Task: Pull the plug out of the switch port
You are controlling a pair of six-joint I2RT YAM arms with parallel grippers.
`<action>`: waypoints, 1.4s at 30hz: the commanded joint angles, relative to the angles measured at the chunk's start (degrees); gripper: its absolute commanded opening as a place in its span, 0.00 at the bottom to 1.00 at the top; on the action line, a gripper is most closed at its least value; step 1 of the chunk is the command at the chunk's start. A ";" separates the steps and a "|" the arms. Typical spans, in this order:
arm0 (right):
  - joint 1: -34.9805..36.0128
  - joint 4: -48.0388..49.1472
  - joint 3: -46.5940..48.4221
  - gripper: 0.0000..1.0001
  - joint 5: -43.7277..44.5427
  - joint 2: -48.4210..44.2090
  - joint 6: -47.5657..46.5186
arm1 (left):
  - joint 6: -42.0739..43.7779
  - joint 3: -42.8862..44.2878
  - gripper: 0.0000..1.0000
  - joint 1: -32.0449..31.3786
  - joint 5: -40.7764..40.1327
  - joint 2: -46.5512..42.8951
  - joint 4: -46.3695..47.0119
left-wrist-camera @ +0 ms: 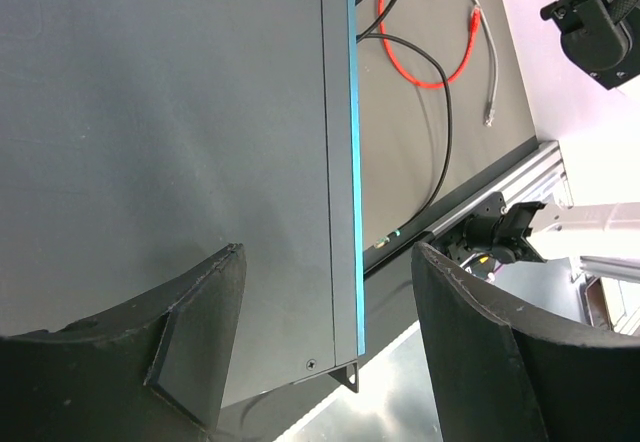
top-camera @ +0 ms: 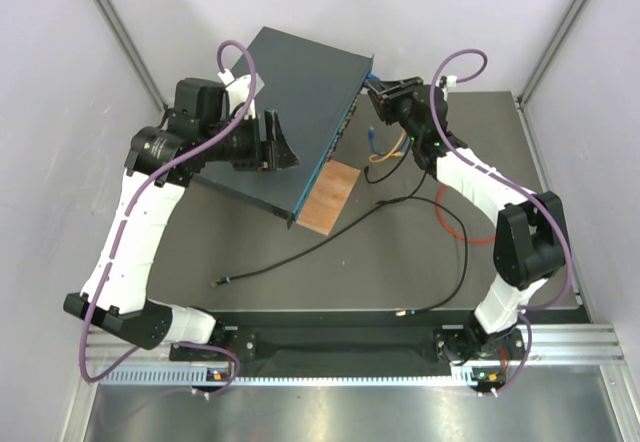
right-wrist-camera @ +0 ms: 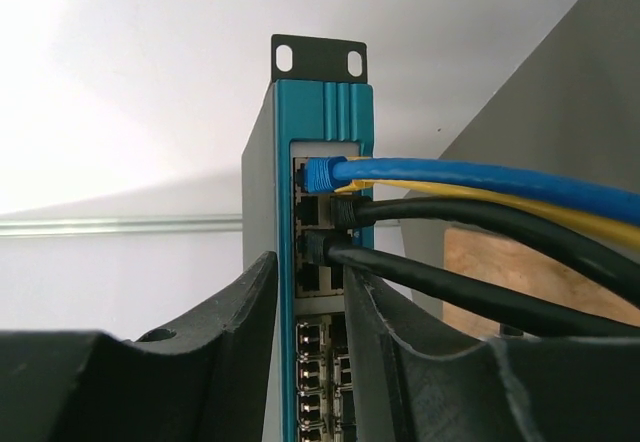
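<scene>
Straight ahead of my right gripper (right-wrist-camera: 310, 312), its jaws part-open astride the switch (right-wrist-camera: 320, 132), the black plug (right-wrist-camera: 318, 249) sits between my fingertips, cable running right.

The switch (top-camera: 290, 112) looks like metal with a dull, smooth dark grey top and a bright teal front edge. The small board (top-camera: 328, 196) beside it is brown wood with a plain, dull face. The cables (right-wrist-camera: 480, 187) have smooth, slightly shiny plastic skins. The claw fingers (left-wrist-camera: 470, 362) are black plastic, dull and a bit rough. The tabletop (top-camera: 400, 262) is dark and dull.
</scene>
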 commanded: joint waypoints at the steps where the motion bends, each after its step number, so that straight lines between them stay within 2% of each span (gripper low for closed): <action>1: 0.29 4.54 -0.09 0.33 1.68 -0.15 0.99 | 1.19 1.73 0.72 0.14 0.57 0.08 -0.04; 22: 0.37 7.79 2.63 0.30 -0.42 4.24 2.84 | 1.54 1.73 0.72 0.22 0.13 -0.28 -0.57; 27: 0.46 10.35 2.11 0.31 -1.57 3.89 3.11 | 1.55 1.73 0.72 0.22 0.13 -0.19 -0.57; 30: 0.46 15.17 -0.09 0.31 -1.66 3.54 4.77 | 1.54 1.56 0.72 0.14 0.05 -0.28 -0.57; 37: 0.46 12.20 2.19 0.30 -3.59 4.94 5.04 | 1.46 0.86 0.72 0.22 -0.13 -0.63 -0.48; 42: 0.73 10.26 3.07 0.17 -4.20 5.47 4.16 | 1.37 0.68 0.72 0.22 -0.30 -0.89 -0.48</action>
